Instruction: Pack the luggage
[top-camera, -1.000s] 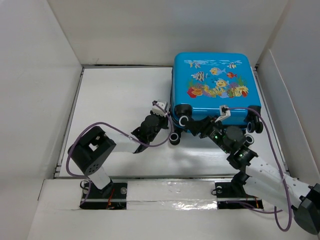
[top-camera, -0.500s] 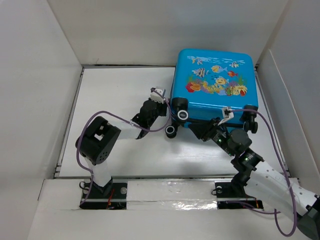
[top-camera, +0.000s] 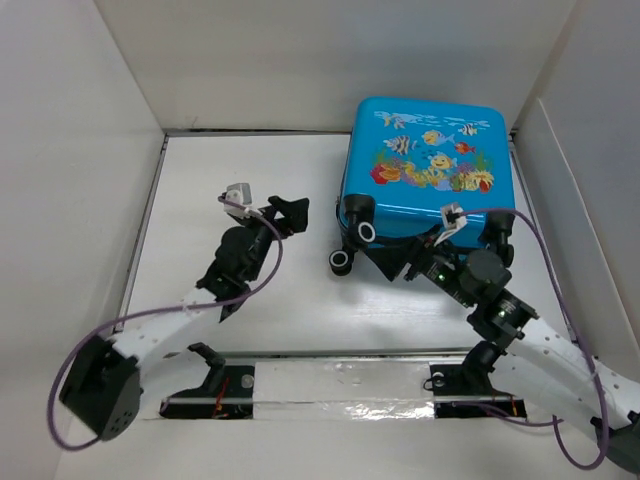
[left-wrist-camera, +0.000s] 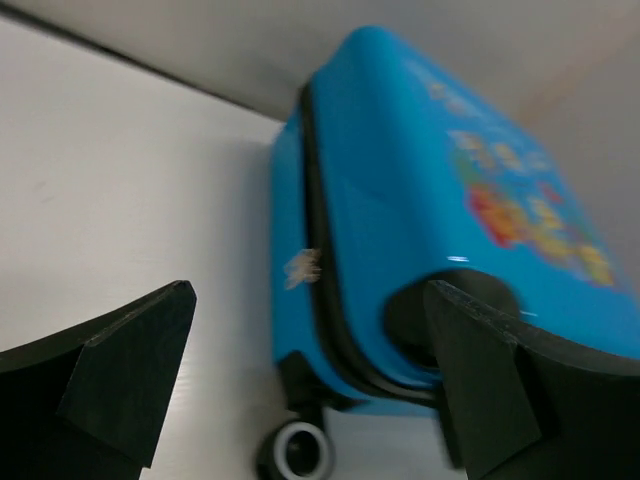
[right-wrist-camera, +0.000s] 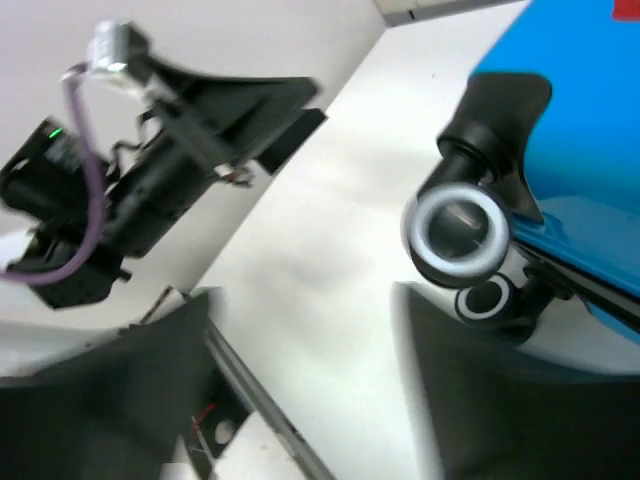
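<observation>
The luggage (top-camera: 430, 165) is a bright blue hard-shell case with a fish print, shut, lying at the back right of the table. Its black wheels (top-camera: 345, 260) point toward the arms. My left gripper (top-camera: 283, 215) hangs open to the left of the case, apart from it. In the left wrist view the luggage (left-wrist-camera: 400, 240) and one wheel (left-wrist-camera: 297, 452) show beyond my open left gripper (left-wrist-camera: 310, 390). My right gripper (top-camera: 395, 262) sits at the case's near edge by the wheels. In the right wrist view that gripper (right-wrist-camera: 310, 390) is open and empty, the wheels (right-wrist-camera: 458, 228) just beyond its right finger.
White walls (top-camera: 80, 150) enclose the table on the left, back and right. A white upright panel (top-camera: 560, 200) stands close to the right of the case. A taped ledge (top-camera: 330, 375) with both arm bases runs along the near edge. The left arm (right-wrist-camera: 150, 170) shows in the right wrist view.
My left gripper has opened and drawn back leftward, away from the case's corner. The case has shifted slightly toward the back. My right gripper stays by the wheels.
</observation>
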